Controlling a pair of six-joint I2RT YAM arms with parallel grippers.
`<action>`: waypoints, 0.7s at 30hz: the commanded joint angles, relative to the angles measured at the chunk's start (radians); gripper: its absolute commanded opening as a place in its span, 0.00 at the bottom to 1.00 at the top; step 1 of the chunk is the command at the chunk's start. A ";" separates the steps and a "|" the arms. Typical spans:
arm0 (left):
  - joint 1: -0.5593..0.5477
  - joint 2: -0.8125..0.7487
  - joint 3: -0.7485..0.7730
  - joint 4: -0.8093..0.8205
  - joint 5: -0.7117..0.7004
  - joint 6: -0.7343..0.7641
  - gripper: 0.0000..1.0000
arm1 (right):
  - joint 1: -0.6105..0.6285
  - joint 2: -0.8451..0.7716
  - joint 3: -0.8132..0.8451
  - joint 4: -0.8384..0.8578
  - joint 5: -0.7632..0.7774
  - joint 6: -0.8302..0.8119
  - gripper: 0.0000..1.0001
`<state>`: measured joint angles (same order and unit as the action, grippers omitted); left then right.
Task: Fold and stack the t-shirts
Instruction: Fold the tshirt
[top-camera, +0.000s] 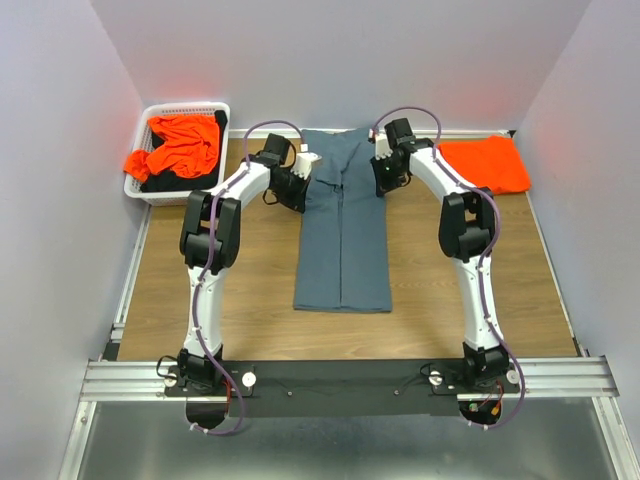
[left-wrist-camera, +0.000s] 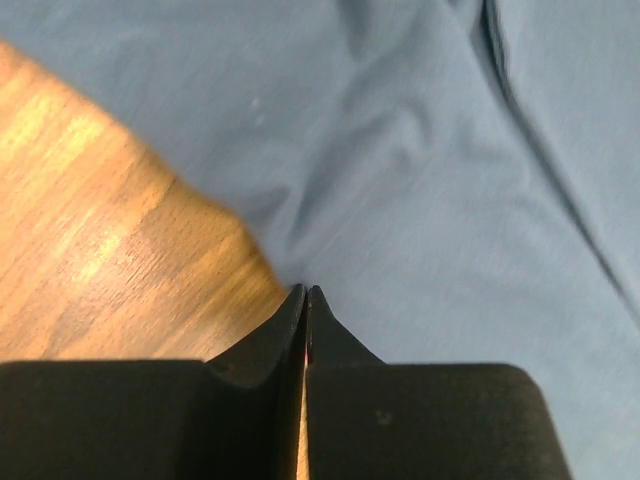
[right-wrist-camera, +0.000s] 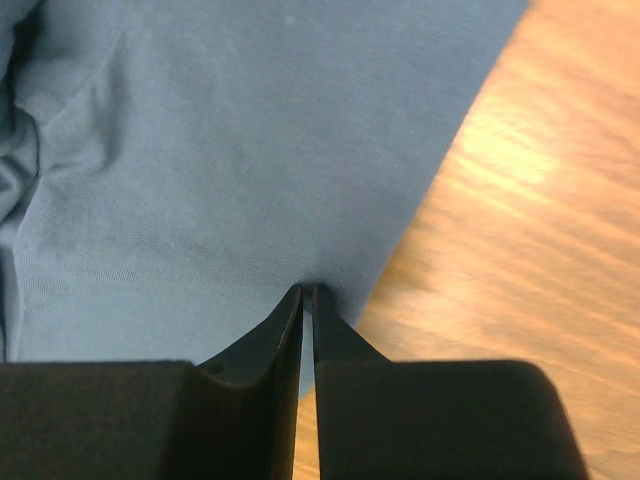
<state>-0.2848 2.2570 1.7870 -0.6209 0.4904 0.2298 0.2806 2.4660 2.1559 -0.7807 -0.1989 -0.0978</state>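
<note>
— Blue-grey t-shirt, lying just right of the white basket: why is it pinched at the two long sides, nearer the end level with the basket?
— Probably to fold that end towards the hem. Left gripper and right gripper are each closed tight on a long side edge.
— Its look?
— Long narrow strip, sides folded in, meeting down the middle; smooth, few creases.

A long shirt lies down the middle of my table. My left gripper sits at its far left edge, right gripper opposite. A basket far left holds a second shirt; a third shirt lies far right.
</note>
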 joint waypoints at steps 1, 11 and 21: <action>-0.008 0.022 0.040 -0.022 -0.009 -0.004 0.09 | -0.021 0.103 -0.001 -0.020 0.122 -0.046 0.15; -0.002 -0.043 0.094 -0.049 -0.007 0.031 0.18 | -0.021 -0.027 0.004 -0.029 0.009 -0.054 0.45; 0.030 -0.518 0.006 0.064 0.008 0.137 0.75 | -0.018 -0.481 -0.045 -0.037 -0.195 -0.161 1.00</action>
<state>-0.2699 1.9934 1.8336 -0.6495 0.4873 0.3084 0.2661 2.2162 2.1113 -0.8238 -0.2955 -0.1871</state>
